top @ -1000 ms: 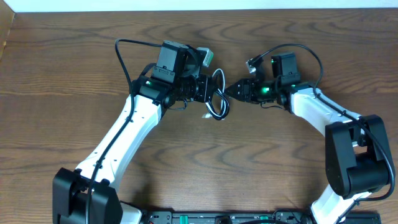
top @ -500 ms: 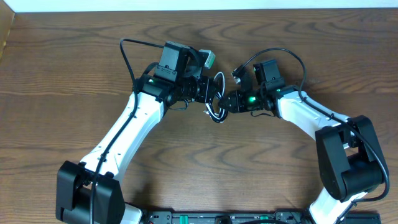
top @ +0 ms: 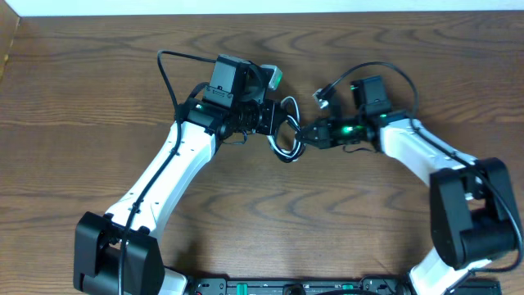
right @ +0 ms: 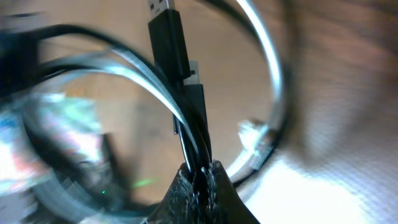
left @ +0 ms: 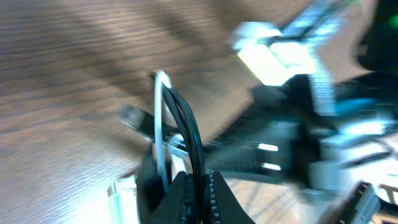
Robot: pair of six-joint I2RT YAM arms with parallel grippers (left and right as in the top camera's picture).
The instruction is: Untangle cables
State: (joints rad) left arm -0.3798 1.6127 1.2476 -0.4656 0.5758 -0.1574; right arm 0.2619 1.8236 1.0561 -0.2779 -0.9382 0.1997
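- Black cable (left: 189,134) and white cable (left: 160,124) are bunched in one small loop mid-table (top: 98,82), strung between my two grippers.
- Left gripper (left: 198,182) is clamped down on both cords. It sits about where it was half a second ago.
- Right gripper (right: 200,177) is pinching the black cable just below its USB plug (right: 166,31). Can't tell if the white one's caught in there too.
- Since that earlier frame, the right gripper has backed off to the right, loop in tow.
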